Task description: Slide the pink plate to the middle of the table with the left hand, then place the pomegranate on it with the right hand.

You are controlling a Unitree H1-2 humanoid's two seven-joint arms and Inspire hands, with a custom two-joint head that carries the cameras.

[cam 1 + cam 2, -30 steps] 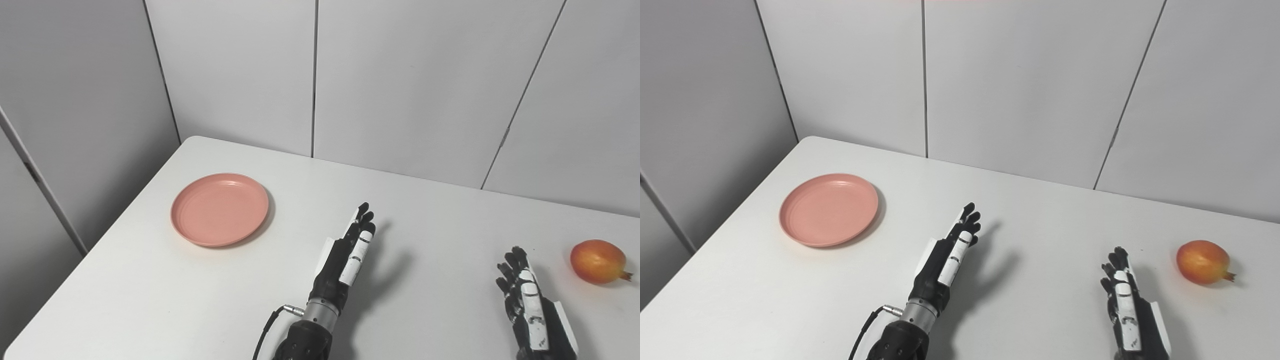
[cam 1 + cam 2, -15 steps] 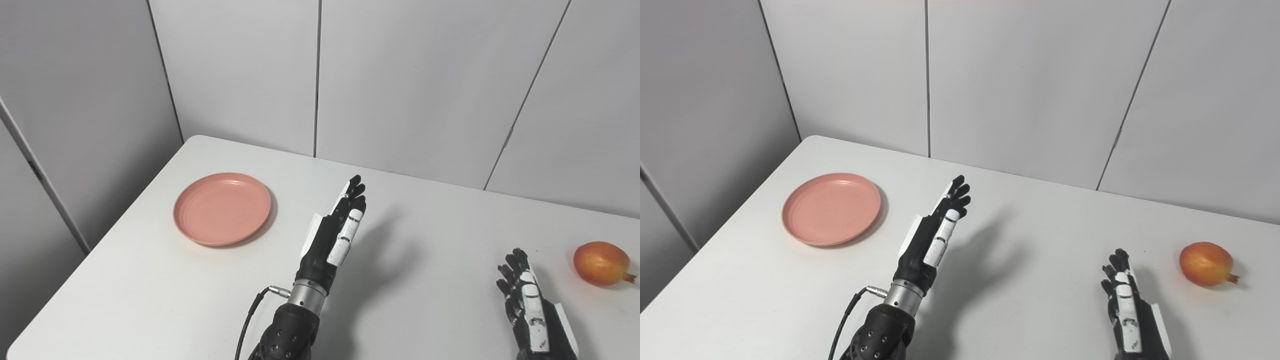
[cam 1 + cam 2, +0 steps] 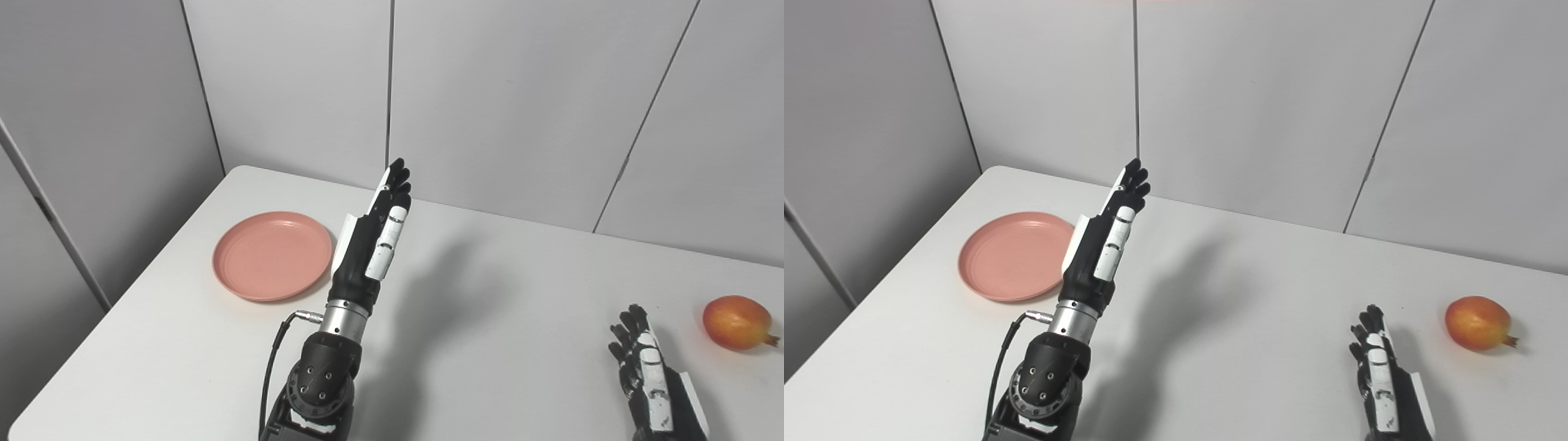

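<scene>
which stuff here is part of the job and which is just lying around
Part of the job:
pink plate
pomegranate
left hand, open
right hand, open

Just there:
table
wall panels
No stray items on the table.

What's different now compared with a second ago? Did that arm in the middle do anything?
The left hand rose off the table and swung up and toward the pink plate, so more of its arm shows now. Its fingers are apart and it holds nothing; it has not touched the plate yet. The plate, the pomegranate and the right hand stayed where they were.
</scene>
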